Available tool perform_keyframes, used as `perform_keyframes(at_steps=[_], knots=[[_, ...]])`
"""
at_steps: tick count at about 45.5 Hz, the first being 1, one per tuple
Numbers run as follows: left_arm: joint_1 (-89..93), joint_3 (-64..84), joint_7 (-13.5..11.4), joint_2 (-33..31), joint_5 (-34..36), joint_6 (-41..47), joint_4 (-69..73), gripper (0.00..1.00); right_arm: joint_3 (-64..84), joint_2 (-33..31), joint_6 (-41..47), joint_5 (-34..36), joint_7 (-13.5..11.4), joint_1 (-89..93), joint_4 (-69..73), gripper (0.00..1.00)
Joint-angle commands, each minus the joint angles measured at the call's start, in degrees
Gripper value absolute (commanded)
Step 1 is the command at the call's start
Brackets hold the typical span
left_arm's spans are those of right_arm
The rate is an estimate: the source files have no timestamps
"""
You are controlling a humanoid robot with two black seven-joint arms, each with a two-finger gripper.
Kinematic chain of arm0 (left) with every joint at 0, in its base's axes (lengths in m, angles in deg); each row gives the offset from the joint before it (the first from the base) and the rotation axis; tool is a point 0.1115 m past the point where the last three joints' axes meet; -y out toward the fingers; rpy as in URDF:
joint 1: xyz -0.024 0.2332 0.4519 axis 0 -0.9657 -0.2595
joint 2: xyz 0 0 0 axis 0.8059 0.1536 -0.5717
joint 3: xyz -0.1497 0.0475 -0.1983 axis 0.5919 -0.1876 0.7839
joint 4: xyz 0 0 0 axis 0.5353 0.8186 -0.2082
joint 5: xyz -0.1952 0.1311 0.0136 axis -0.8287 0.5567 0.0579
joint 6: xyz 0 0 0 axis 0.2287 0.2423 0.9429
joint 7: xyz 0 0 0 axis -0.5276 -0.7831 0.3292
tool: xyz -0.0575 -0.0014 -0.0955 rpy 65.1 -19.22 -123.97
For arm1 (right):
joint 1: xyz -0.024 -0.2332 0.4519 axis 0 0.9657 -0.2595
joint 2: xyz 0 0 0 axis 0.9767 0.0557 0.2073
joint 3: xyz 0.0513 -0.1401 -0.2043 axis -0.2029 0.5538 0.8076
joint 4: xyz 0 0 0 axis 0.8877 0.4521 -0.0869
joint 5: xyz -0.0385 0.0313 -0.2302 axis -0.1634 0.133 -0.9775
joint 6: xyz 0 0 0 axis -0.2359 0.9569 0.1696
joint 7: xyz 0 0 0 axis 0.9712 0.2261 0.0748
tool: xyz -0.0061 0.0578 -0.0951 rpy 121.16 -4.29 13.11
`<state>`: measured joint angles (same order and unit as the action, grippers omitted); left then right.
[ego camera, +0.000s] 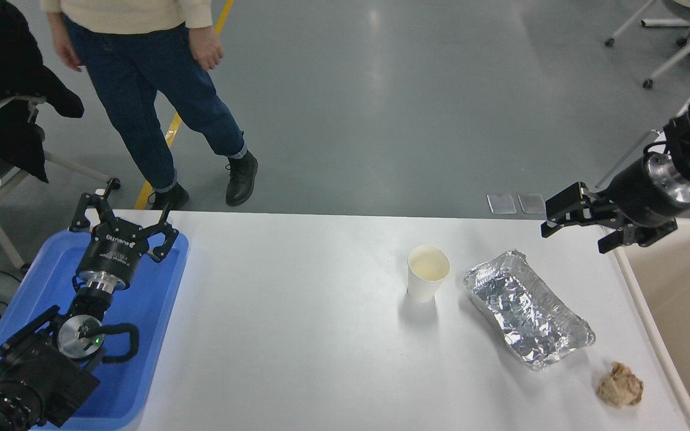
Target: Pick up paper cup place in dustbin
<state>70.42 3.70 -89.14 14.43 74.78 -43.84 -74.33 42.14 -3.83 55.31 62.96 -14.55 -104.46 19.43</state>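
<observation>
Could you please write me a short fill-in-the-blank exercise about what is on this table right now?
1. The paper cup stands upright just left of the crumpled ____ tray.
2. The left gripper is parked over the ____ tray.
3. The right gripper hangs open by the rim of the ____.
4. Near the table's front right lies a crumpled ____ paper ball.

Missing words: foil; blue; dustbin; brown

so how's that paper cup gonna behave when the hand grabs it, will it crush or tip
The paper cup looks thin-walled with an open top, so a firm squeeze would probably dent it. It seems empty, so likely very light and easy to knock over with a sideways nudge. It stands upright on its narrower base; once tipped, its tapered shape would likely roll in a curve. The right hand is open, away from it.
</observation>
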Motion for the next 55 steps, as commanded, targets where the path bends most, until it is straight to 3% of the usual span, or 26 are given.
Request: perform_keyframes(at_steps=[1,13,28,43,55], knots=[[0.0,0.0,-0.1,0.0,0.0,0.0,0.0,1.0,-3.8,3.6,1.3,0.0,-9.2,-11.0,3.8,1.0],[0.0,0.0,-0.1,0.0,0.0,0.0,0.0,1.0,-7.7,7.4,1.3,0.9,-9.3,-12.3,3.1,1.0],[0.0,0.0,0.0,0.0,0.0,0.0,0.0,1.0,-8.4,7.4,1.3,5.8,-9.1,-11.8,2.8,1.0],[0.1,0.0,0.0,-0.1,0.1,0.0,0.0,1.0,-8.6,10.8,1.3,5.3,-9.0,-10.1,3.0,1.0],[0.1,0.0,0.0,-0.1,0.1,0.0,0.0,1.0,-11.9,17.2,1.3,6.3,-9.0,-1.8,0.4,1.0]])
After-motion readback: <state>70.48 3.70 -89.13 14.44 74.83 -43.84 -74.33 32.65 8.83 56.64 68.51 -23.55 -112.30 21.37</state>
